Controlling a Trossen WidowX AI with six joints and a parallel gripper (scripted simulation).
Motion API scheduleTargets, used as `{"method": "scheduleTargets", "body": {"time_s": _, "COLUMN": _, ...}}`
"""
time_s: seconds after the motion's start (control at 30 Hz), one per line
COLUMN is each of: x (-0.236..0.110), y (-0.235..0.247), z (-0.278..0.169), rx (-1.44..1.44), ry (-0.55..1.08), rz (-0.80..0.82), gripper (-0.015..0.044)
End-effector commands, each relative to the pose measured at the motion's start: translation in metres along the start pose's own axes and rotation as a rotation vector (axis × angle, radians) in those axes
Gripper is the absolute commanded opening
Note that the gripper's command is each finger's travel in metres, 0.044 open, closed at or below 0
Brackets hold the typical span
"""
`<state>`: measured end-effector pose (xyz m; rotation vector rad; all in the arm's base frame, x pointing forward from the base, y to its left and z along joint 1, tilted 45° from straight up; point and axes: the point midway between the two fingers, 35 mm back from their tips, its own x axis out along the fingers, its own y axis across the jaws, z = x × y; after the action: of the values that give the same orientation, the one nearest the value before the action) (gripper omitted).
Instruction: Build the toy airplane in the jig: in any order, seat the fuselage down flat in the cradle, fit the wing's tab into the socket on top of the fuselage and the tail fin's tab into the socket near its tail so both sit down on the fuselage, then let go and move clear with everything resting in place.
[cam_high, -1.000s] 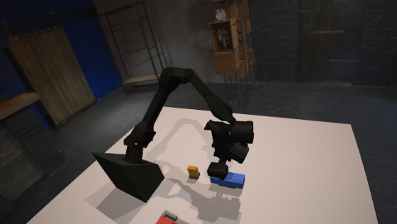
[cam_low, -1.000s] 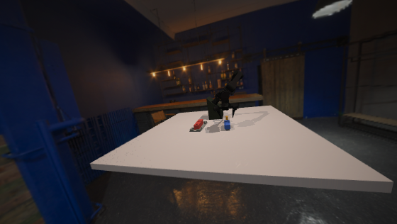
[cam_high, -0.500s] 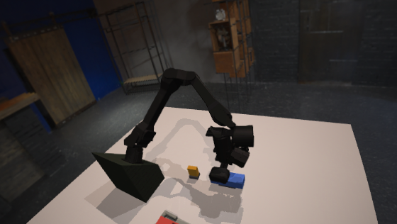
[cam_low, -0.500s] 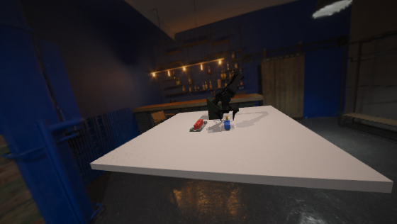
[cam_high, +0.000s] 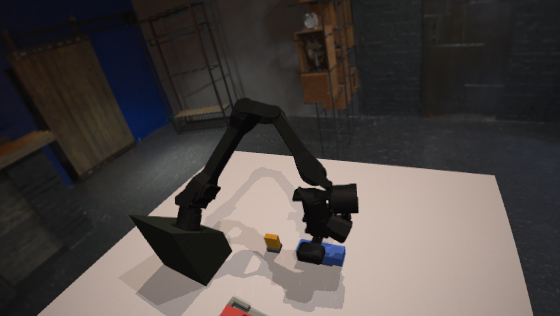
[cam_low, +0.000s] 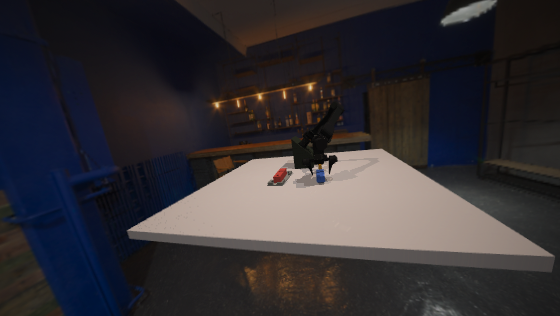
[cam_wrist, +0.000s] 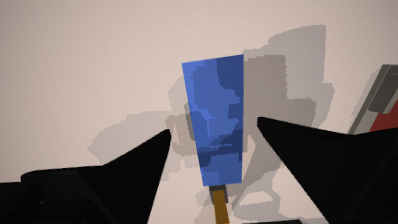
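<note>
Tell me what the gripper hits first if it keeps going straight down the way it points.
The blue wing. The open gripper points down at it, one finger on each side, so the wing would likely pass between them before they reach the table.

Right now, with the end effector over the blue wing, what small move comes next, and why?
Probably lower straight down a little, then close. The end effector is open and empty, its fingers straddling the blue wing, which lies on the table; it appears to sit above the wing, not yet around it.
</note>
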<state>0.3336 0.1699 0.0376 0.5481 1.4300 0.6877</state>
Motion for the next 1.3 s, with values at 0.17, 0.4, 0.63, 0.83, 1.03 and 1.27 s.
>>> {"method": "scheduleTargets", "body": {"time_s": 0.17, "x": 0.015, "y": -0.003, "z": -0.004, "rx": 0.012, "ry": 0.009, "rz": -0.006, "gripper": 0.044}}
{"method": "scheduleTargets", "body": {"time_s": 0.4, "x": 0.015, "y": -0.003, "z": -0.004, "rx": 0.012, "ry": 0.009, "rz": -0.006, "gripper": 0.0282}}
{"method": "scheduleTargets", "body": {"time_s": 0.63, "x": 0.015, "y": -0.003, "z": -0.004, "rx": 0.012, "ry": 0.009, "rz": -0.006, "gripper": 0.0197}}
{"method": "scheduleTargets", "body": {"time_s": 0.83, "x": 0.015, "y": -0.003, "z": -0.003, "rx": 0.012, "ry": 0.008, "rz": -0.005, "gripper": 0.0118}}
{"method": "scheduleTargets", "body": {"time_s": 1.03, "x": 0.001, "y": -0.004, "z": 0.007, "rx": 0.037, "ry": -0.036, "rz": -0.001, "gripper": 0.0}}
{"method": "scheduleTargets", "body": {"time_s": 1.27, "x": -0.015, "y": -0.005, "z": 0.011, "rx": 0.04, "ry": -0.043, "rz": -0.006, "gripper": 0.0}}
